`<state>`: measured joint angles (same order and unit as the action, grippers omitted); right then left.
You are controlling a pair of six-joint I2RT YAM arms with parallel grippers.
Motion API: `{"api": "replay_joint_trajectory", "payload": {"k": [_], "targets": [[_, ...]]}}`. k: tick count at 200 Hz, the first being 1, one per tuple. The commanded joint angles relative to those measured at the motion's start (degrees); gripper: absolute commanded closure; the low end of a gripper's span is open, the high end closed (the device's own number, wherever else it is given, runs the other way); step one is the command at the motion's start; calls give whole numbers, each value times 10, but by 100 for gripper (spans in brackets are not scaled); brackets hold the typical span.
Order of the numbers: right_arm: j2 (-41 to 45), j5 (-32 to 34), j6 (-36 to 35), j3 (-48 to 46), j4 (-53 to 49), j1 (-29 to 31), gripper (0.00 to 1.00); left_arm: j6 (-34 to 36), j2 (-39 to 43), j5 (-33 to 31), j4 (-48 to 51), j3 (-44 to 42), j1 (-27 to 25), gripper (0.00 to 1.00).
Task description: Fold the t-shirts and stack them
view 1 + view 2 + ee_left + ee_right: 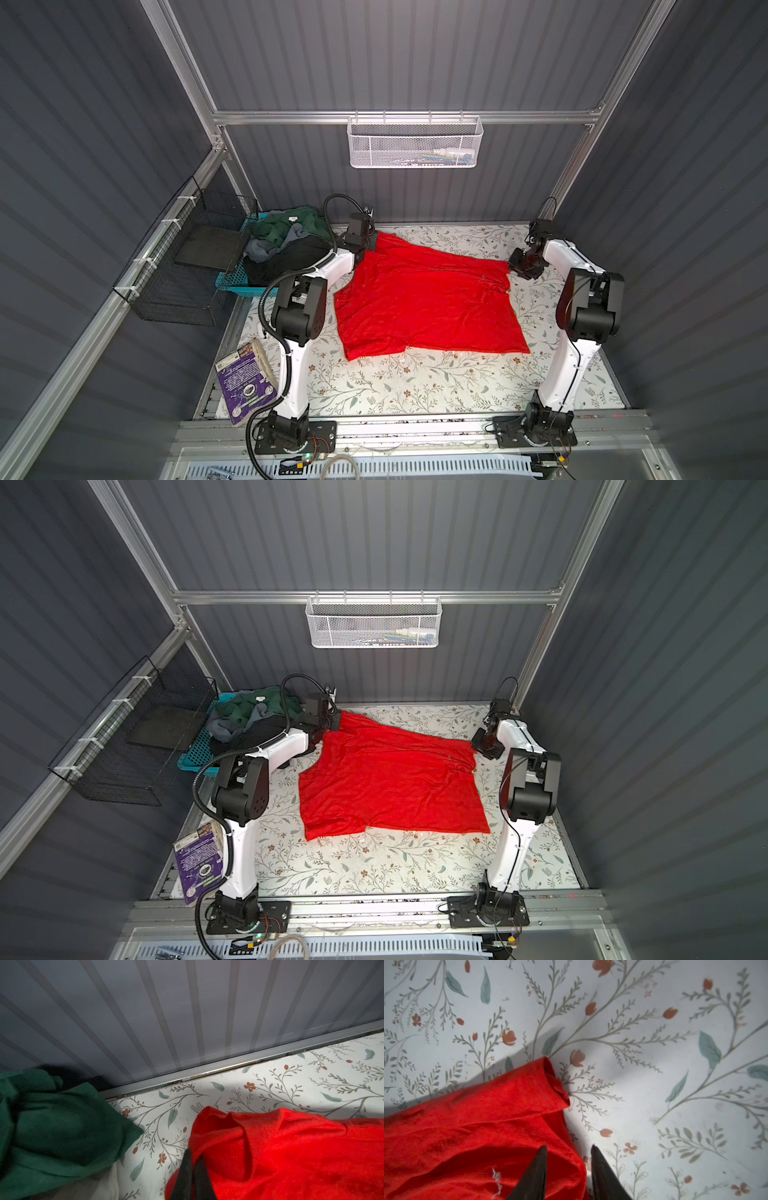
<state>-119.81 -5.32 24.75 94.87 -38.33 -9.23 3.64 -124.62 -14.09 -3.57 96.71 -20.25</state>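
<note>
Left tool (194,1160): closed. Its jaws pinch the far left corner of the red t-shirt (428,299), and the cloth bunches at the grip, close to the back wall.

Right tool (569,1147): open. One of my fingers (535,1174) stands over red cloth and the other over the bare surface (415,386). The shirt's far right edge lies between them, unclamped.

Red t-shirt: spread out and wrinkled on the middle of the surface, between my two arms.

Other garments: the dark green t-shirt (286,226), the grey t-shirt (259,249) and the black t-shirt (291,259) are heaped in the teal basket (232,282) at the far left corner, just beside my left tool.
</note>
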Motion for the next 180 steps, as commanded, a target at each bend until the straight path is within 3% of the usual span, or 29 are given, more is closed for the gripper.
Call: {"api": "replay_joint_trajectory", "payload": {"k": [1,34,138,180], "targets": [[-39,-24,-9,38,-37,0,63,-9,0,9,8,22,1,100],[-72,-15,-9,78,-63,0,62,-15,-4,19,11,28,1,100],[-106,-15,-18,85,-46,1,64,-12,-12,30,20,36,1,100],[-127,-10,-30,109,-55,0,71,-10,-18,31,28,45,1,100]]}}
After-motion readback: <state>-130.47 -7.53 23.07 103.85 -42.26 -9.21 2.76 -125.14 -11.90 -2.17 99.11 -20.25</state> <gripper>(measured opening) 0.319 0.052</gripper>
